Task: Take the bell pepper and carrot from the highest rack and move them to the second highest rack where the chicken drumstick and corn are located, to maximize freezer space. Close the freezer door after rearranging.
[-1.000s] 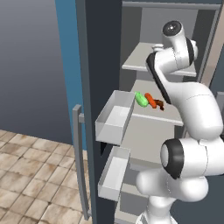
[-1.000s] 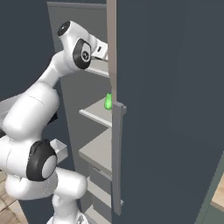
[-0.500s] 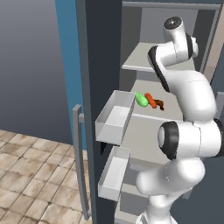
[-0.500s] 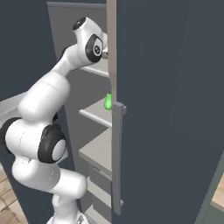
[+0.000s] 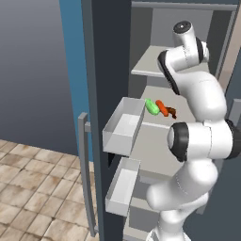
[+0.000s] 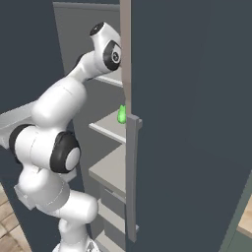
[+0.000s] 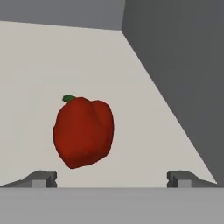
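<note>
**Hand view: gripper wide open right in front of the bell pepper**

Hand view first. The red bell pepper (image 7: 83, 132) sits on a pale rack (image 7: 35, 65), green stem up and to the left. The gripper (image 7: 112, 178) is spread wide with nothing between the tips; one fingertip (image 7: 42, 178) shows low on the left and the other low on the right. The pepper sits just above the left tip and a bit inward, not touching either one. A dark grey freezer wall (image 7: 183, 65) runs along the right side and meets the back wall in the upper corner.

Left base view next. The white arm (image 5: 197, 99) rises from the lower right and bends up into the open freezer, with its upper end near the highest rack (image 5: 146, 66). On the second highest rack (image 5: 155, 122) there's a green item (image 5: 151, 107), then an orange one (image 5: 161, 107) right beside it, then a small brown thing (image 5: 171, 112) next along. They're too small for me to say for sure which food is which. Two white drawers (image 5: 123, 127) stick out below, one above the other. The freezer door (image 5: 96, 117) stands open on the left, with its grey handle (image 5: 84, 174) over a tiled floor (image 5: 33, 188).

Right base view. The arm's head (image 6: 106, 49) reaches in behind the edge of another door (image 6: 187, 123). A bit of the green item (image 6: 121, 115) peeks out just beside that door's handle (image 6: 131, 177), on its rack.
</note>
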### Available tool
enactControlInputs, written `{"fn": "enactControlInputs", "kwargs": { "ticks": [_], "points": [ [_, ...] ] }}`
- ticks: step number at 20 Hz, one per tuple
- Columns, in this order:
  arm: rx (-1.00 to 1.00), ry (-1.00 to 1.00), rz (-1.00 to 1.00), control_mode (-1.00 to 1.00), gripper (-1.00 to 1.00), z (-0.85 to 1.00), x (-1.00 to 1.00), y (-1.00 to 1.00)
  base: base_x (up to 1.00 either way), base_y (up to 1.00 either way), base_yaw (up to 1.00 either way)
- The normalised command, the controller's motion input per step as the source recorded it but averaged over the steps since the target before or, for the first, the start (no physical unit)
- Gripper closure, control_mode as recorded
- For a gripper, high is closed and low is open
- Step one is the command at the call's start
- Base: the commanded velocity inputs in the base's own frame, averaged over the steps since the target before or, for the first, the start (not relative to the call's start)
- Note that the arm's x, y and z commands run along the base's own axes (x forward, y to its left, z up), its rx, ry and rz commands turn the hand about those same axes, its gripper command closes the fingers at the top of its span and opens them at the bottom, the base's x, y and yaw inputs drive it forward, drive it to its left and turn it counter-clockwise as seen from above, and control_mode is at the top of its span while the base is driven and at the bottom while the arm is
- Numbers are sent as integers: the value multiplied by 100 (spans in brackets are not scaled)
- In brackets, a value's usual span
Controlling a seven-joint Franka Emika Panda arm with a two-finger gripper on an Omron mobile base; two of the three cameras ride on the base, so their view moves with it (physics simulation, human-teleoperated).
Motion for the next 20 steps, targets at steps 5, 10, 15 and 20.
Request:
{"fn": "enactControlInputs", "kwargs": {
  "ticks": [5,10,15,20],
  "points": [
    [0,0,-1,-100,-100,-14,36,0,0,0,0],
    [0,0,0,-100,-100,-10,38,-1,0,0,0],
    [4,0,0,-100,-100,-10,33,-14,0,0,0],
    [4,0,0,-100,-100,-17,22,-24,0,0,0]
  ]
}}
